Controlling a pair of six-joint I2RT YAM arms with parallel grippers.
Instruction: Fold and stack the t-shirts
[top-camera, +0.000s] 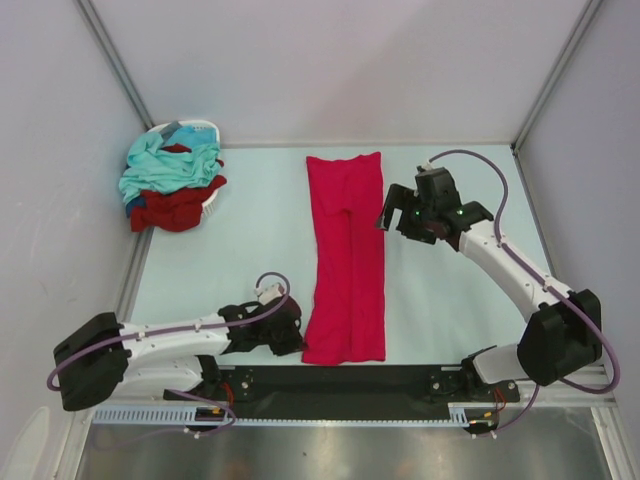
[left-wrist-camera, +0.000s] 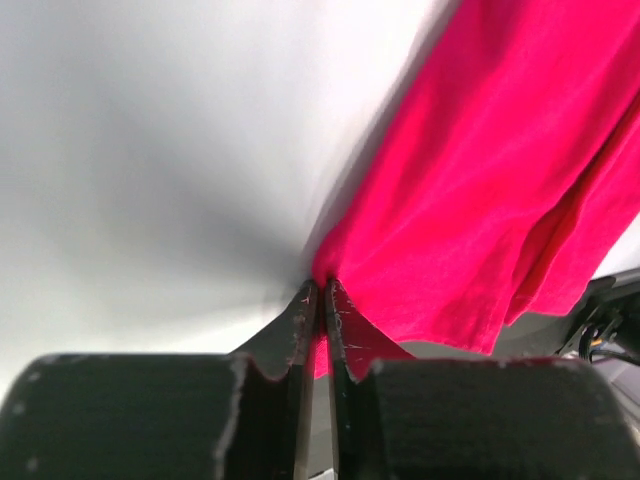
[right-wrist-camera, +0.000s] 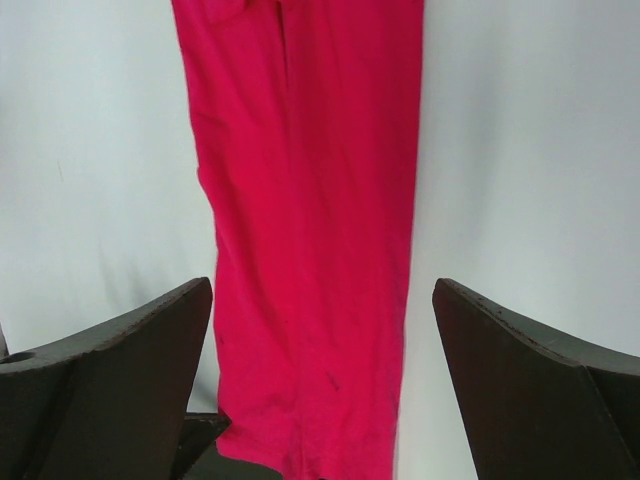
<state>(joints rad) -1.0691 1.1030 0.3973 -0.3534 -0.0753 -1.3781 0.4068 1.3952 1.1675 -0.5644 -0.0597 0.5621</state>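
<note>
Pale table (top-camera: 250, 230), walled on three sides, with a black rail (top-camera: 340, 380) along the near edge carrying both arm bases.

Near zone: left gripper (left-wrist-camera: 318, 298) is low at the table's near side, jaws nearly together and pinching the near-left corner of the pink shirt (top-camera: 345, 260). A sliver of pink cloth shows between the pads. The left arm lies along the near edge, just in front of the rail.

Centre: pink shirt lies flat as a long narrow strip, running from close to the rail toward the far wall. The strip's near end spreads slightly wider than its far end. Bare table lies on both sides of it, wider on the left.

Mid-right: right gripper (right-wrist-camera: 322, 290) hangs just beside the strip's right edge, toward its far half, jaws spread wide and holding nothing. Its arm reaches in from the near-right corner, close to the right wall.

Far left: a white basket (top-camera: 200, 126) sits in the corner against the left wall. A teal shirt (top-camera: 160, 165) is heaped on top, a maroon shirt (top-camera: 175, 210) spills over the near rim onto the table, and a bit of dark blue cloth (top-camera: 131, 206) shows at the left. The heap is well apart from the pink shirt.

Far: grey walls (top-camera: 340, 70) close the back.
</note>
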